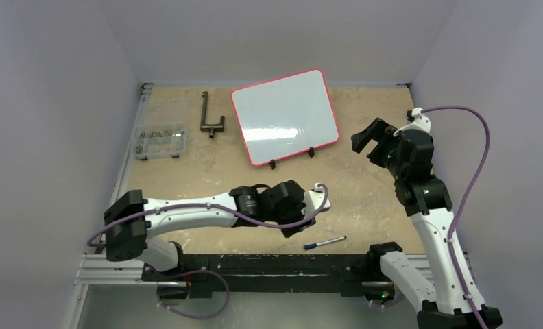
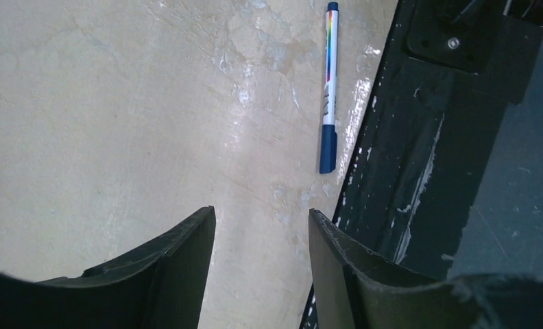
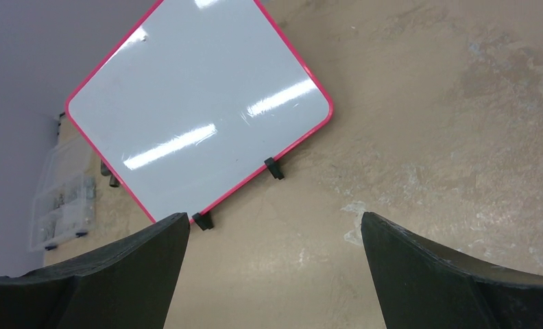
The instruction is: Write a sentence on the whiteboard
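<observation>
whiteboard (image 3: 193,103) corner cropped, box (image 1: 160,140) contents perhaps screws

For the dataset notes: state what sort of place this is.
Probably a robot lab test cell: plain walls box in a tabletop, two arms are bolted to a rail at its near edge, and a whiteboard and marker sit out as props.

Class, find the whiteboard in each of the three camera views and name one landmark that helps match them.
Top view: the whiteboard stands upper centre.
Left wrist view: not in it; only a pen shows.
Right wrist view: the whiteboard fills the upper left.
Shared landmark: the clear parts box beside it, top and right wrist views.
</observation>
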Action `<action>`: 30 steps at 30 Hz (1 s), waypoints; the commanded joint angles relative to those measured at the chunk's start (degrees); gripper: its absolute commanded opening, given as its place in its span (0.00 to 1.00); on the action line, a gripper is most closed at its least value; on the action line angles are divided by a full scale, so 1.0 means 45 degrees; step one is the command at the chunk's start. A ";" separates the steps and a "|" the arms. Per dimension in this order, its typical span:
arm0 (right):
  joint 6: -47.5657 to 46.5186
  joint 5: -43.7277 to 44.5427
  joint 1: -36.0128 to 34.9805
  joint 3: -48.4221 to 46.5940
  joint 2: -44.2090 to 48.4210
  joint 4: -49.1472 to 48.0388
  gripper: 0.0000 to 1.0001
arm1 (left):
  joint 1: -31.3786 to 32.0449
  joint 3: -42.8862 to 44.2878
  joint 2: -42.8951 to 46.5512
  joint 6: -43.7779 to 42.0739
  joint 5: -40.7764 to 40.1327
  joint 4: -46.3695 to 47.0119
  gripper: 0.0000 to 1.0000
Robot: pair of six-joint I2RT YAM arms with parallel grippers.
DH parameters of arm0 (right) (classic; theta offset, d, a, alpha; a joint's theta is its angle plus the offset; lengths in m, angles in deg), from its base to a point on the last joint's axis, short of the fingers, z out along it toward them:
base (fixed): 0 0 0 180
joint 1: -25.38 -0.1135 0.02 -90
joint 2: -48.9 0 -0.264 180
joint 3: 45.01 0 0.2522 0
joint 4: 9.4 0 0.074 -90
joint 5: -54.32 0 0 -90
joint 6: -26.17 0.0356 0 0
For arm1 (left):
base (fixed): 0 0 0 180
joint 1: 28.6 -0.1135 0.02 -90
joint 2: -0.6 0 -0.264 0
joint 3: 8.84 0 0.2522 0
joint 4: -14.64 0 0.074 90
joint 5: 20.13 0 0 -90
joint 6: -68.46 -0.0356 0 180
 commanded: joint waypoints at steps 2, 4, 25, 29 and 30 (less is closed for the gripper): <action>-0.0316 0.0164 -0.0001 -0.0822 0.0538 0.0107 0.99 | 0.0869 0.1216 -0.1718 -0.0108 -0.1222 0.1909 0.52; -0.0291 0.0191 0.0008 -0.0955 0.0580 0.0184 0.99 | 0.1144 0.1617 -0.2423 -0.0034 -0.1352 0.1877 0.52; -0.0189 0.0066 0.0005 -0.2977 -0.0156 0.0039 0.99 | 0.2244 0.2940 -0.6026 0.0276 -0.1097 0.1956 0.41; -0.0151 0.0066 0.0002 -0.2802 -0.0108 0.0002 0.99 | 0.2240 0.3015 -0.6357 0.0276 -0.1148 0.1807 0.40; -0.0150 0.0056 0.0006 -0.2768 -0.0107 -0.0002 0.99 | 0.2243 0.3028 -0.6446 0.0276 -0.1184 0.1771 0.40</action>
